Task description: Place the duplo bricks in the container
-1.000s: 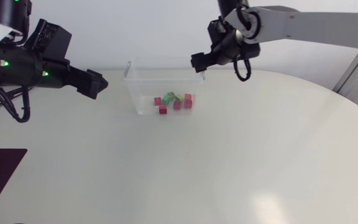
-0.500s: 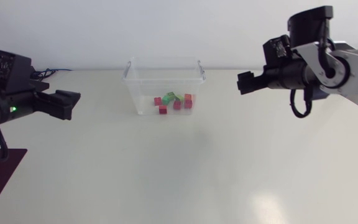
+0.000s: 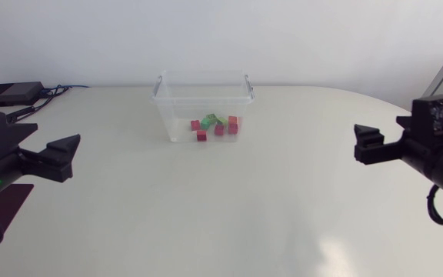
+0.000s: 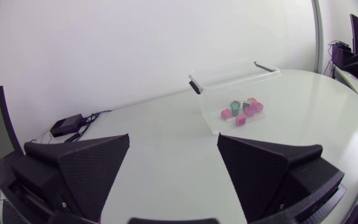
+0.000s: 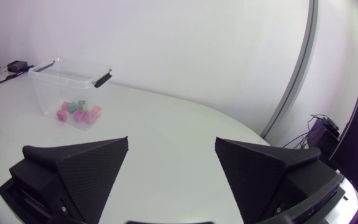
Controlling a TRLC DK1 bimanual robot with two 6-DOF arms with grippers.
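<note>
1. Duplo bricks point(image 3: 214, 127) all lie inside the clear container point(image 3: 203, 85). It stands on the table point(image 3: 221, 223) near the far edge, about the middle.
2. I see no bricks out on the table, so I think the job is done.
3. The left gripper point(image 4: 173, 142) hangs by the table's left edge and the right gripper point(image 5: 171, 142) by its right edge. Both are well apart from the container.
4. Both grippers have their fingers spread wide, with nothing between them.
5. Next move, I think: no picking is needed. The arms only need to rest, or look once more for a lost brick.
6. Hard to tell: how many bricks there are. They are small and bunched together, red ones and green ones, and some hide behind others.
7. Most of each arm is cut off at the side of the head view.
</note>
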